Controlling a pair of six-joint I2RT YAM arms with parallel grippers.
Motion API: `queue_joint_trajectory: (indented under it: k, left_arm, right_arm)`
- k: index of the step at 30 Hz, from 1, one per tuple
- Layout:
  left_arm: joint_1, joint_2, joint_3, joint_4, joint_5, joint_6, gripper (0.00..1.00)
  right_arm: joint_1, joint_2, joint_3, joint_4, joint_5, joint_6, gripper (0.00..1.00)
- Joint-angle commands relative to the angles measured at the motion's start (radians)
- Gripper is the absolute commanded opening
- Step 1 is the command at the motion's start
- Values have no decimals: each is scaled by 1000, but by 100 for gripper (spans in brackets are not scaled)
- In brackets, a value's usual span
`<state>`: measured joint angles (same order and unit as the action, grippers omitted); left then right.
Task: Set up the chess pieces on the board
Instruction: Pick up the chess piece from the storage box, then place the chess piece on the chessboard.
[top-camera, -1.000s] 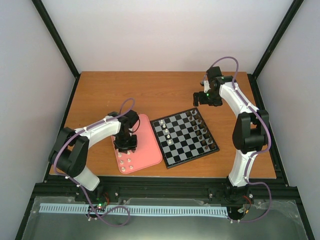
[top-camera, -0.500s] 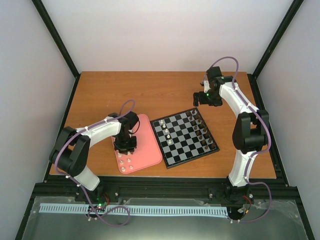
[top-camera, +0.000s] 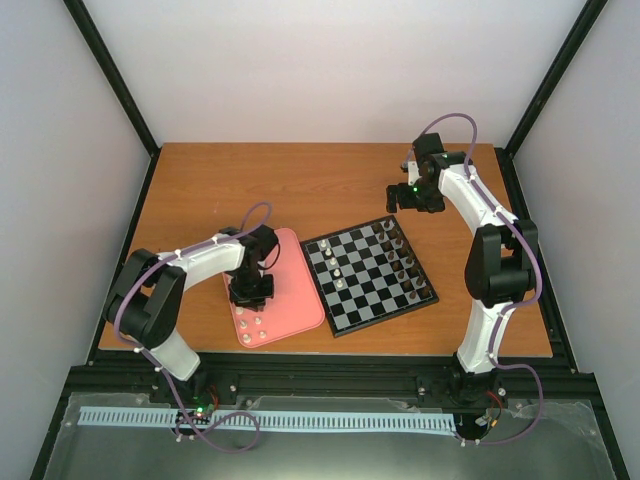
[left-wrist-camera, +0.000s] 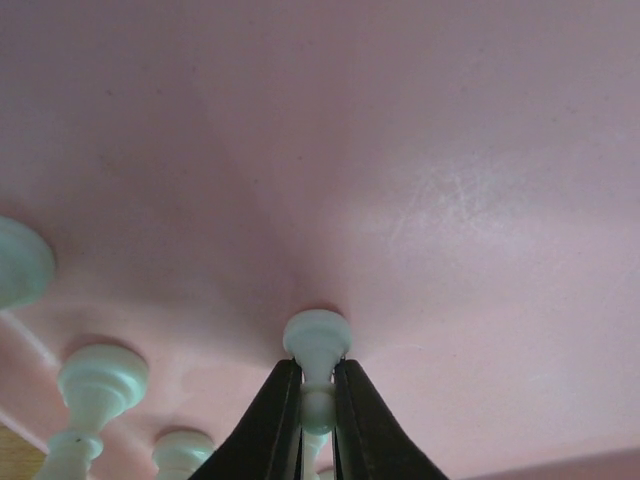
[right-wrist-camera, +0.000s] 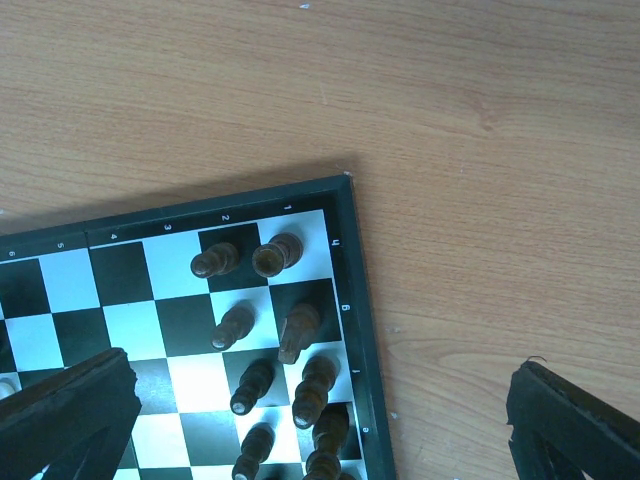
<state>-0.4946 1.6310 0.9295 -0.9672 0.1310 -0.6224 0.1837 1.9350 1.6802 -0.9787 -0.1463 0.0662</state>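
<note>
My left gripper (left-wrist-camera: 317, 368) is down on the pink tray (left-wrist-camera: 400, 150), shut on the stem of a small cream-white chess piece (left-wrist-camera: 317, 338) whose base rests on the tray. More white pieces (left-wrist-camera: 95, 385) stand beside it, seen in the top view near the tray's front (top-camera: 255, 328). The board (top-camera: 368, 272) lies right of the tray, with a few white pieces (top-camera: 338, 270) near its left edge. My right gripper (top-camera: 415, 195) hangs open above the board's far right corner, with nothing between its fingers (right-wrist-camera: 70, 405).
Dark brown pieces (right-wrist-camera: 275, 255) stand in two rows along the board's right side, close to its black rim (right-wrist-camera: 355, 300). Bare wooden table (right-wrist-camera: 480, 120) surrounds the board. The pink tray (top-camera: 295, 290) almost touches the board's left edge.
My left gripper's jaws have closed onto the white piece on the tray. The right arm has not moved.
</note>
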Motion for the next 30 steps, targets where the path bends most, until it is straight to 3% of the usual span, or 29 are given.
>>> queue_joint_trajectory:
  k: [1,8,15,22,30]
  left_arm:
    - [8,15,-3,24,-14,7,4]
    - [8,16,23,4,-31,34,1]
    - [-11,9,143,-108,-58,104,1]
    - [-175,67,360,-232,-21,146,1]
    - [-366,262,671,-324,28,183,1]
  right_arm:
    - [-6,-4,-13,1,4,-13,100]
    - [-6,-9,-23,5,2,-13,100]
    - [-6,-14,-27,9,2,-12,100]
    - [-7,-12,-17,6,5,-11,100]
    - [-6,-16,-20,5,8,-13,100]
